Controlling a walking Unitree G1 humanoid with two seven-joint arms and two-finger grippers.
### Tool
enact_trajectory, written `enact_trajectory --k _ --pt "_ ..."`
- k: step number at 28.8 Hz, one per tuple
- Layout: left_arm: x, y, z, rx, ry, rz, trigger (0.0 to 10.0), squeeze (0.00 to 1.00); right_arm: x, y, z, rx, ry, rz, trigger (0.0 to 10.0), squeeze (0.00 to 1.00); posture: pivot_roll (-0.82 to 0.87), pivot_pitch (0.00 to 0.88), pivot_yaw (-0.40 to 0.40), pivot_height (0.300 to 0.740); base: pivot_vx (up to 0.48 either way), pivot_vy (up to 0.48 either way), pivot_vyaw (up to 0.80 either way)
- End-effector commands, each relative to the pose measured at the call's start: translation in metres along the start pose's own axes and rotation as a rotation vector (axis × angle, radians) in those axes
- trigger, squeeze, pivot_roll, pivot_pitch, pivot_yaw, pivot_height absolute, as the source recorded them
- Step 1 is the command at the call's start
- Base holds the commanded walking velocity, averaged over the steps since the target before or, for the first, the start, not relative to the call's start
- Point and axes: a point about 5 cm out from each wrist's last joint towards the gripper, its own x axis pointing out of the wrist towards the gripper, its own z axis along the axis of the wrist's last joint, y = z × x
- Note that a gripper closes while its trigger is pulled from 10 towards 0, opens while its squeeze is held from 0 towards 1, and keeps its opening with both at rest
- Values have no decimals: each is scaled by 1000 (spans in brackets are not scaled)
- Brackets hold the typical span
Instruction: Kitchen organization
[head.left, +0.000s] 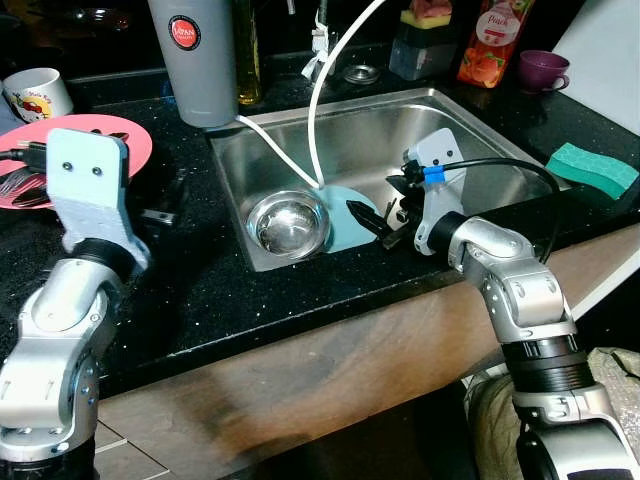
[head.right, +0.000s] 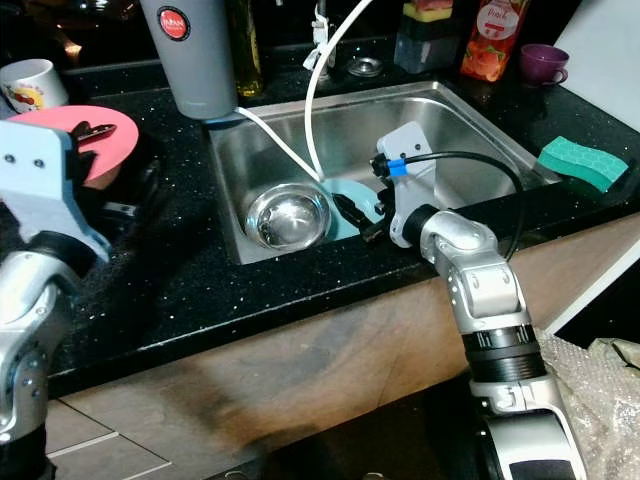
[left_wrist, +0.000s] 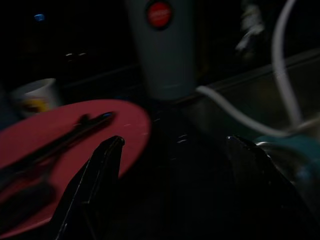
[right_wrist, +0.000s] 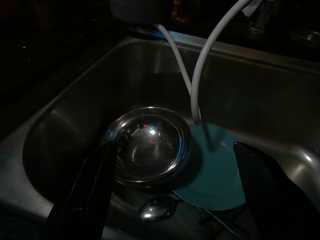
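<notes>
Stainless steel forms the sink (head.left: 470, 130), and in its basin, toward the near left corner, sits a steel bowl (head.left: 288, 222) overlapping a teal plate (right_wrist: 215, 167). A spoon (right_wrist: 156, 207) lies just in front of the bowl. A white hose (head.left: 335, 60) curves down into the sink to the plate. The right gripper (head.left: 372, 222) is held level above the sink's near edge, fingers spread wide. Left of the sink, over the black counter (head.left: 200, 280), the left gripper (left_wrist: 175, 165) hovers with its fingers also apart, beside a pink plate (left_wrist: 75, 135) carrying dark utensils (left_wrist: 65, 137). A green sponge (head.left: 592, 168) lies right of the sink; a grey tumbler (head.left: 195, 55) stands behind its left corner.
</notes>
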Motion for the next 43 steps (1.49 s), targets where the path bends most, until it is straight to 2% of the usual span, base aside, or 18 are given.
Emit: enact_trajectory --k 1,4,7,8,9,10,14,15,17,20,21,22,25,28,31,32,40,43 --pt "-2 5 7 29 -14 32 10000 0 1 3 1 8 -2 17 10000 0 63 85 -21 740 0 0 0" --pt "-2 10 10 88 -22 30 10000 0 1 4 1 8 -2 19 10000 0 63 87 -21 740 0 0 0" --pt "-5 14 11 85 -30 41 10000 0 1 4 1 7 -2 20 10000 0 63 87 -21 740 0 0 0" --pt "-7 19 10 67 -42 52 10000 173 1 4 1 7 -2 21 10000 0 62 90 -19 740 0 0 0" --pt "-7 19 10 67 -42 52 10000 173 1 4 1 7 -2 21 10000 0 62 90 -19 740 0 0 0" --pt "-11 36 4 24 -37 137 10000 1000 1 4 1 7 0 22 10000 0 64 91 -21 740 0 0 0" --pt "-17 57 -3 -1 -5 266 10000 1000 1 4 1 7 1 24 10000 0 65 91 -23 740 0 0 0" --pt "-20 66 -6 14 17 343 10000 1000 1 4 1 7 1 25 10000 0 65 91 -23 740 0 0 0" --pt "-25 76 -10 -6 23 481 10000 1000 1 4 1 7 0 26 10000 0 65 92 -24 740 0 0 0" --pt "-30 79 -18 -164 24 593 10000 1000 1 4 1 5 0 27 10000 0 63 93 -24 740 0 0 0" --pt "-31 78 -20 -209 30 606 10000 706 1 4 1 4 0 26 10000 0 63 93 -25 740 0 0 0" --pt "-32 76 -23 -272 27 622 10000 0 1 4 1 4 0 25 10000 0 60 93 -24 740 0 0 0" --pt "-39 70 -30 -401 31 698 10000 0 0 2 2 0 1 22 10000 0 59 93 -24 740 0 0 0" --pt "-44 62 -40 -572 50 792 10000 0 0 0 3 -3 1 18 10000 0 58 93 -26 740 0 0 0" --pt "-41 58 -46 -743 24 814 10000 0 0 0 3 -6 0 19 10000 0 58 94 -28 740 0 0 0" --pt "-41 58 -46 -743 24 814 10000 0 0 0 3 -6 0 19 10000 0 58 94 -28 740 0 0 0" --pt "-30 64 -44 -926 -127 831 10000 0 2 0 4 -10 -1 24 10000 0 54 92 -34 740 0 0 0" --pt "-23 66 -43 -973 -167 801 10000 0 2 0 5 -12 -2 24 10000 0 51 90 -34 740 0 0 0"
